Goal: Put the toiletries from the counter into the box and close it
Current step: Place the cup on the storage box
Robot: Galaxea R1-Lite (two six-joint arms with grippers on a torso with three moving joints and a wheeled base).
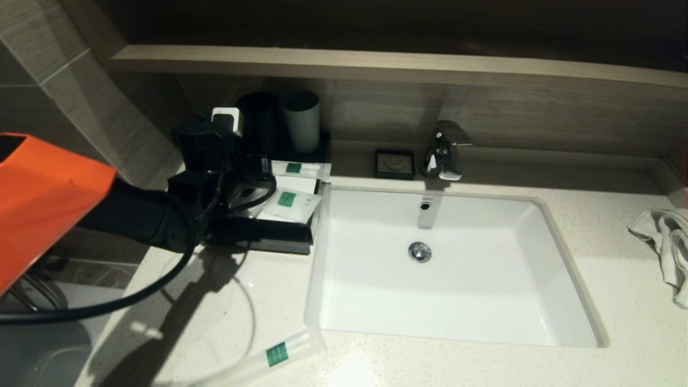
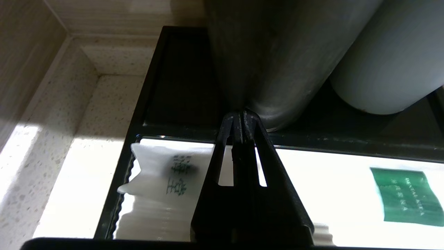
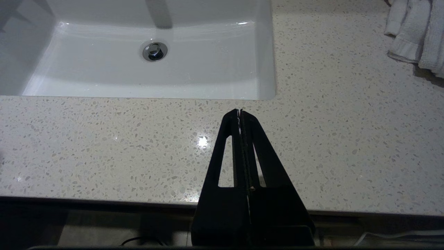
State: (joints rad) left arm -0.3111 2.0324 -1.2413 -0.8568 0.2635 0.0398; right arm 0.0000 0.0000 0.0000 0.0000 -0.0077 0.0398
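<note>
Two grippers show in the wrist views, both clenched with nothing between the fingers. The left gripper (image 2: 241, 116) hangs over the box (image 1: 269, 236) at the left of the head view, its tips pressed together just before the foot of the black tumbler (image 2: 274, 55), with the grey tumbler (image 2: 392, 59) beside it toward the upper right of the left wrist frame; whether the tips touch the black tumbler cannot be told. In the head view the left arm's black wrist covers the left part of the box, and both tumblers stand at the box's rear edge.

Three frosted packets lie on the box. A long slim packet (image 1: 301, 169) runs along the back of its white top panel, a pillow-like pouch (image 1: 293, 204) with a green square label lies tilted at the right front of it, and a crimped-edged pouch (image 2: 163, 187) with dark print lies at the lower left of the left wrist frame, partly behind the fingers.

One long slim packet (image 1: 274, 356) remains on the counter (image 1: 591, 252), at the bottom of the head view, just before the front left corner of the sink basin (image 1: 446, 322).

The right gripper (image 3: 240, 113) hovers above the speckled counter near its front edge, before the basin. A white towel (image 1: 666, 242) is bunched at the right edge of the head view, and a small black square dish (image 1: 395, 164) sits left of the chrome faucet (image 1: 443, 150).
</note>
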